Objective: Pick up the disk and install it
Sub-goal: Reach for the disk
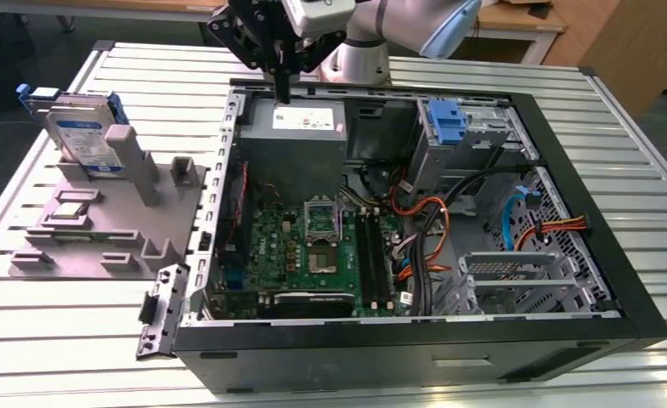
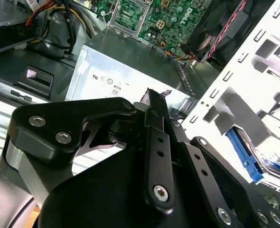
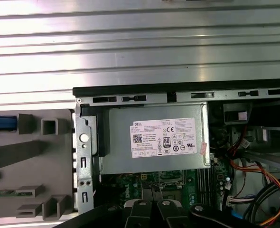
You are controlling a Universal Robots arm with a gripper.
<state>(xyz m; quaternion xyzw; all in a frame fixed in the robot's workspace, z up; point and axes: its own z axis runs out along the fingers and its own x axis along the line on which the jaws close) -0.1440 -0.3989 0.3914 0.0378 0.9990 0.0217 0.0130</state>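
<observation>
In the exterior view the gripper [image 1: 279, 95] hangs with its jaws pressed together and empty, tips just above the grey power supply [image 1: 307, 119] inside the open computer case [image 1: 605, 280]. The disk [image 1: 84, 136] stands upright in a grey fixture [image 1: 95, 229], well away from the jaws toward the exterior view's left. In the second wrist view the jaws meet as one black bar over the power supply. In the first wrist view the power supply lies directly beyond the jaws, with the fixture outside the case wall.

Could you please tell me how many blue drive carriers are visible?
2: one framing the disk on the grey stand, a bare carrier in the case's drive bay; others may be hidden.
</observation>
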